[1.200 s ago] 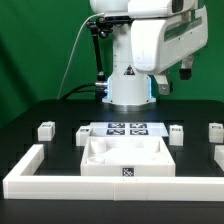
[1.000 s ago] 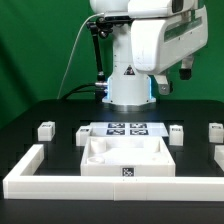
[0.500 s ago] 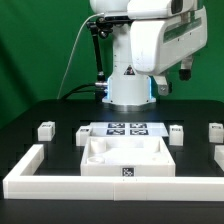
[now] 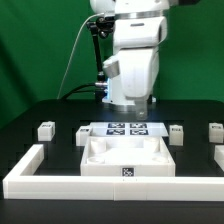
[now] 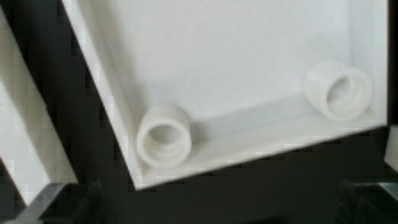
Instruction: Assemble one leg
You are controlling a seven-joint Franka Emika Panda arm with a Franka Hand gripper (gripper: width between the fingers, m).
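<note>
Several small white legs with tags stand in a row on the black table: one at the far left (image 4: 45,129), one next to the tray's left corner (image 4: 86,134), one to its right (image 4: 176,133) and one at the far right (image 4: 215,131). My gripper (image 4: 137,102) hangs in the middle, above the back of the large white tray-like part (image 4: 125,158), apart from every leg. The wrist view shows the tray's inside (image 5: 214,60) with two round sockets, one near its corner (image 5: 164,135) and one farther along (image 5: 334,88). My gripper (image 5: 210,206) shows only as dark blurred fingers (image 5: 50,204) set wide apart, with nothing between them. Part of a leg shows at the right edge of the wrist view.
The marker board (image 4: 125,128) lies behind the tray. The long white L-shaped border wall (image 4: 60,181) runs along the front and left. A white strip (image 5: 18,120) lies beside the tray in the wrist view. The robot base (image 4: 128,90) stands at the back.
The arm has swung from the exterior view's right to the middle and turned its wrist. The gripper now hangs over the tray. The parts on the table have not moved.
</note>
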